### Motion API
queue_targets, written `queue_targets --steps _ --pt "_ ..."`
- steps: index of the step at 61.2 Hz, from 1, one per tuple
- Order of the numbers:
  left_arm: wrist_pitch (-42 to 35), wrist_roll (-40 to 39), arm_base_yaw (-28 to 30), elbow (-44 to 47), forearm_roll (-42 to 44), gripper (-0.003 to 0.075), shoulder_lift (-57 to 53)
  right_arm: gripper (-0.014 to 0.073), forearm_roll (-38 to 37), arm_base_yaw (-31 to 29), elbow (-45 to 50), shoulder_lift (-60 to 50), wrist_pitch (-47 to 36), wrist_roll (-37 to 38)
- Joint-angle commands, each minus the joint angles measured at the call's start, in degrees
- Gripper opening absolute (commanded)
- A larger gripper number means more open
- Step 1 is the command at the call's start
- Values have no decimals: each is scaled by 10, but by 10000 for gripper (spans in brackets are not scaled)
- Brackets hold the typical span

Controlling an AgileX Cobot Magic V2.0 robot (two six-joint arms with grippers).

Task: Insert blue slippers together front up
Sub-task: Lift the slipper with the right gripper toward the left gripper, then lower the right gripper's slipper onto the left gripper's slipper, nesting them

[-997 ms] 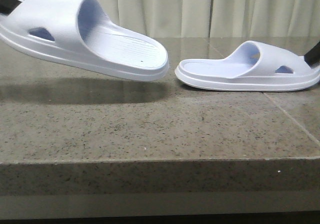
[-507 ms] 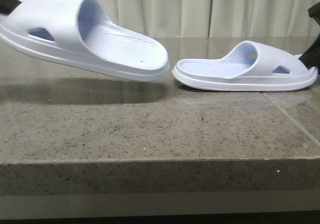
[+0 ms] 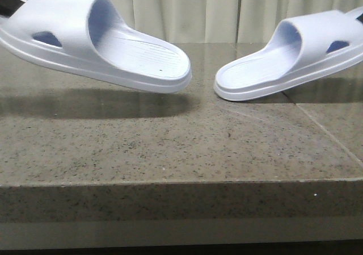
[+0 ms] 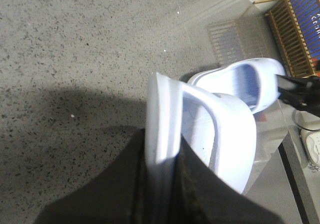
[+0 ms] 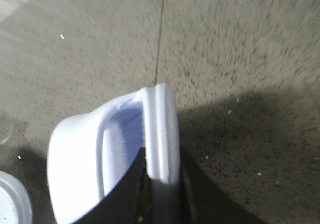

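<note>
Front view, slippers: Both blue slippers hang clear of the table (image 3: pixel 170 147). The left slipper (image 3: pixel 96 39) tilts toe-down toward the middle; the right slipper (image 3: pixel 289 56) mirrors it, heel raised toward the right edge, toe low and close to the stone. The toes face each other, near but apart.

Front view, arms: Only a dark sliver shows behind each heel, so the grip cannot be read from here.

Left wrist view, pincer: The left pincer (image 4: pixel 162 184) is pressed together on the sole's edge at the heel of the left slipper (image 4: pixel 200 129), dark fingers (image 4: pixel 125 184) on either side of the foam. Past its toe lies the right slipper (image 4: pixel 240 82), with the other arm's dark tip at its far end.

Right wrist view, pincer: The right pincer (image 5: pixel 162 194) pinches the heel rim of the right slipper (image 5: pixel 120 149) the same way, the foam between its fingers (image 5: pixel 197 194). The picture is blurred; a pale corner at the lower edge is probably the other slipper's toe.

Progress, done: Judging by these pictures, both slippers are picked up and faced toe to toe.

Progress, left: One slipper is not yet slid into the other's strap, nor is the pair turned front up; that seems to be all that remains.
</note>
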Motion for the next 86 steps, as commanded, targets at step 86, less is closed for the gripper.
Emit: queue_targets --steps 86 --pt "-178 -3 -186 43 -154 -20 -22 -117 151 46 126 -131 -18 -5"
